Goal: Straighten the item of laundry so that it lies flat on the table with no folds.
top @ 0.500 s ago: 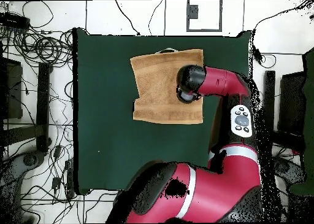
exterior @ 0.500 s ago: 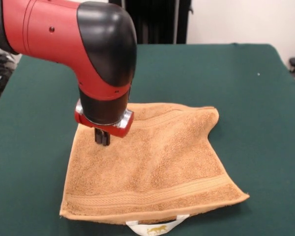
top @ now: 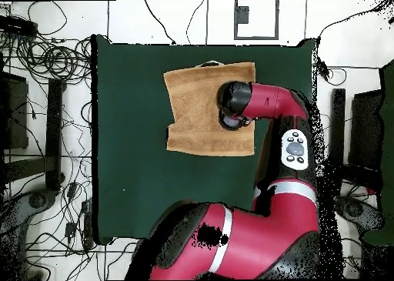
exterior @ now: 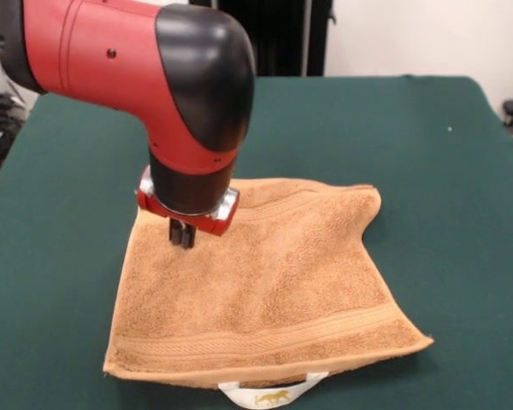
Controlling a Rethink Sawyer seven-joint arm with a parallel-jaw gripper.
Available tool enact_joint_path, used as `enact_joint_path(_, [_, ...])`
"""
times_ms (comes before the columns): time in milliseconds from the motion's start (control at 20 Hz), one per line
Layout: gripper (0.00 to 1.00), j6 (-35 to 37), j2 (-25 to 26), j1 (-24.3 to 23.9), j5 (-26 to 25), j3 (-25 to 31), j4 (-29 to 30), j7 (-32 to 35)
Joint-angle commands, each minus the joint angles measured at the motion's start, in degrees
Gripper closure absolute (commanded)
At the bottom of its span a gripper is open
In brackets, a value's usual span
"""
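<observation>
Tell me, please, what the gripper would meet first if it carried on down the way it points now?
Most likely the towel: the gripper points steeply down over its far part, and nothing shows between them. Whether its tips already touch the cloth cannot be told. The table lies beneath.

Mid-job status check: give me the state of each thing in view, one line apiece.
towel: spread out in a single layer, not yet flat; far right corner rumpled.
label: poking out from under the camera-side hem, gold mark showing.
gripper: pointing down over the towel's far left part; jaws close together, contact with the cloth unclear.
table: green cloth, towel lying on it.
</observation>
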Motion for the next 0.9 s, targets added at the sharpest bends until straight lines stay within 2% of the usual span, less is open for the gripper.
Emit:
enact_joint_path(50, [1.00, 10.4, 6.1, 4.2, -4.5, -1.0, 0.3, -0.6])
enact_joint_path(350, [1.00, 10.5, 11.2, 5.7, -6.2, -3.8, -4.3, 2.4])
enact_joint_path(650, [1.00, 6.5, 15.1, 5.8, -6.6, -4.6, -7.5, 3.6])
enact_joint_path(900, [1.00, 8.6, 16.4, 7.1, -7.8, -7.4, -8.8, 4.3])
